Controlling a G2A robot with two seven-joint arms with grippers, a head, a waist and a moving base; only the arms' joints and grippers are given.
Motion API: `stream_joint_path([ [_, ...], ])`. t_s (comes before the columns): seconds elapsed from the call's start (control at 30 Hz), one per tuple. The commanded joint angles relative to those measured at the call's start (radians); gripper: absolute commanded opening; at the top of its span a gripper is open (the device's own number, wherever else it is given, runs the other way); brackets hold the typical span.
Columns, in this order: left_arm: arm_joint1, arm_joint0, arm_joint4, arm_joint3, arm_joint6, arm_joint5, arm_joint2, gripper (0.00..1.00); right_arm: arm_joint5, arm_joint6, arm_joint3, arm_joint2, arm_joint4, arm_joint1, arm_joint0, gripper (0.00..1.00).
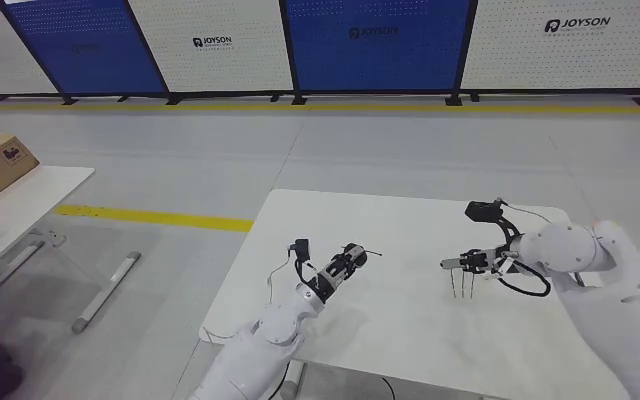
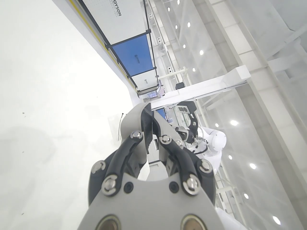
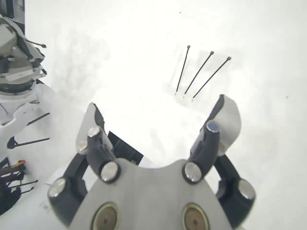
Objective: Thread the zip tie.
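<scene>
Three black zip ties [image 3: 198, 72] lie side by side on the white table [image 3: 134, 37], a short way beyond my right gripper [image 3: 158, 101], which is open with nothing between its fingers. From above, that gripper [image 1: 447, 265] hovers well above the right side of the table. My left gripper [image 1: 355, 256] sits over the table's left part, shut on another black zip tie [image 1: 372, 250]. This tie's head end [image 3: 42, 45] sticks out toward the right arm. In the left wrist view the fingers [image 2: 150, 120] are pressed together, and one tie on the table [image 2: 121, 125] shows beside them.
The white table [image 1: 420, 330] has its left edge close to the left arm and its near edge below both arms. A second table with a cardboard box [image 1: 14, 160] stands far left. Open tabletop lies between the two grippers.
</scene>
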Motion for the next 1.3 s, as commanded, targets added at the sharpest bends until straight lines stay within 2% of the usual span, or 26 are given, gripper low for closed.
stream_joint_path([
  [0.0,0.000,0.000,0.000,0.000,0.000,0.000,0.000,0.00,0.000,0.001,-0.001,0.001,0.000,0.000,-0.002,1.00],
  [0.57,0.000,0.000,-0.002,-0.001,0.000,0.001,0.000,0.00,0.000,0.001,-0.001,0.001,0.000,0.000,-0.002,1.00],
  [0.67,0.000,0.009,-0.047,-0.034,-0.006,0.000,-0.013,0.00,0.000,0.001,-0.001,0.001,0.000,0.000,-0.002,1.00],
  [0.8,0.005,0.038,-0.103,-0.121,-0.028,0.000,-0.048,0.00,0.000,0.001,-0.001,0.001,0.000,0.000,-0.002,1.00],
  [0.9,0.010,0.065,-0.112,-0.190,-0.031,0.000,-0.074,0.00,0.000,0.001,-0.001,0.001,0.000,0.000,-0.002,1.00],
  [1.17,0.019,0.152,-0.126,-0.418,-0.023,0.000,-0.138,0.00,0.000,0.001,-0.001,0.001,0.000,0.000,-0.002,1.00],
  [1.27,0.019,0.179,-0.123,-0.480,-0.006,0.000,-0.158,0.00,0.000,0.001,-0.001,0.001,0.000,0.000,-0.002,1.00],
])
